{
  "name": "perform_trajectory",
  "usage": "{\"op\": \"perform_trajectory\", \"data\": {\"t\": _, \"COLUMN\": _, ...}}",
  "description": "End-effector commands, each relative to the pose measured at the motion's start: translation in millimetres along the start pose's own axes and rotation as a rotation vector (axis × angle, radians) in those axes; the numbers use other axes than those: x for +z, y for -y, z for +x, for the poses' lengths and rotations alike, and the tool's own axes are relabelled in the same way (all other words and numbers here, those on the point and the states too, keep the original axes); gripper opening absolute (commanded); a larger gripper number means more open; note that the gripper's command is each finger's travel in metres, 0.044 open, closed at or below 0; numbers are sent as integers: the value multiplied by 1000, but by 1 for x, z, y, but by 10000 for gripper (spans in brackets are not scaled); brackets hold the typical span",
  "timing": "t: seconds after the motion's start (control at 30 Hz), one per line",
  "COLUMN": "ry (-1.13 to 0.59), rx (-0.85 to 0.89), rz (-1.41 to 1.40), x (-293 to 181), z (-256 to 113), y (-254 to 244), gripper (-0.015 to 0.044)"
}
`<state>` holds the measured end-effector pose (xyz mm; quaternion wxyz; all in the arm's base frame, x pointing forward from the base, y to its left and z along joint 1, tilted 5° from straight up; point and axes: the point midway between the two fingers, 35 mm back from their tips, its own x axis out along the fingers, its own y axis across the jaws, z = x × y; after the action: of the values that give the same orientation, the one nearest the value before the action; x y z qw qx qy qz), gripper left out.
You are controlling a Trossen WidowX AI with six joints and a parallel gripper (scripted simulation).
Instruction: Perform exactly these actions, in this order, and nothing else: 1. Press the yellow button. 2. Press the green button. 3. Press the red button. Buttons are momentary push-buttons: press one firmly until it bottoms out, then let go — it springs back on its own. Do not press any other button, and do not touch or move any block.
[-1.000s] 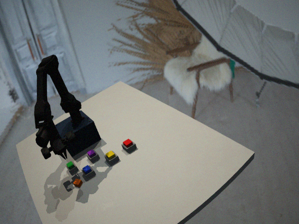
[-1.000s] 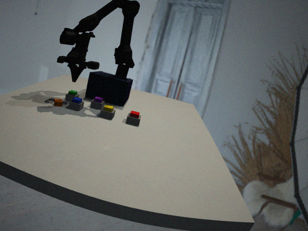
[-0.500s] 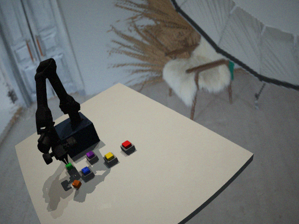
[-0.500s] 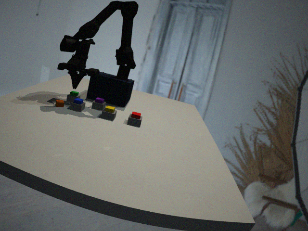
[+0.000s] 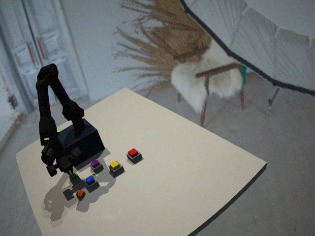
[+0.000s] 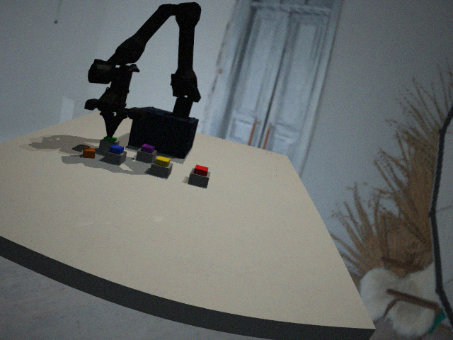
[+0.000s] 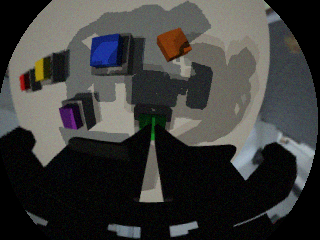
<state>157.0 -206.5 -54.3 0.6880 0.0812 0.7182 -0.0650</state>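
My gripper (image 5: 72,175) (image 6: 110,137) (image 7: 153,127) is shut and empty, pointing down, with its fingertips on the cap of the green button (image 6: 112,139) (image 7: 145,120). The fingers hide part of that cap, and whether it is fully down I cannot tell. The yellow button (image 5: 114,164) (image 6: 163,161) (image 7: 43,69) stands on its grey base, its cap raised. The red button (image 5: 133,152) (image 6: 201,170) (image 7: 25,81) stands farthest from the gripper, its cap also raised.
The blue button (image 5: 90,180) (image 6: 116,149) (image 7: 106,51) and the purple button (image 5: 94,163) (image 6: 147,148) (image 7: 71,116) stand near the green one. An orange block (image 5: 80,194) (image 6: 88,152) (image 7: 173,44) lies beside the blue button. The arm's dark base box (image 5: 87,142) (image 6: 164,133) is behind the buttons.
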Motion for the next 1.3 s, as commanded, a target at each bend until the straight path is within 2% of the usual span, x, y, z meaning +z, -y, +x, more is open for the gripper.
{"op": "perform_trajectory", "data": {"t": 0.0, "ry": -11, "rx": 2, "rz": -3, "x": -3, "z": 3, "y": -1, "gripper": 20}}
{"op": "perform_trajectory", "data": {"t": 0.6, "ry": -11, "rx": 2, "rz": -3, "x": -3, "z": 3, "y": -1, "gripper": 20}}
{"op": "perform_trajectory", "data": {"t": 0.73, "ry": -10, "rx": 2, "rz": -3, "x": -2, "z": -27, "y": -1, "gripper": 20}}
{"op": "perform_trajectory", "data": {"t": 0.97, "ry": -10, "rx": 2, "rz": -3, "x": -2, "z": -33, "y": -1, "gripper": 20}}
{"op": "perform_trajectory", "data": {"t": 1.1, "ry": -10, "rx": 2, "rz": -3, "x": -1, "z": -88, "y": 0, "gripper": 20}}
{"op": "perform_trajectory", "data": {"t": 1.27, "ry": -10, "rx": 2, "rz": -3, "x": -1, "z": -91, "y": -1, "gripper": 20}}
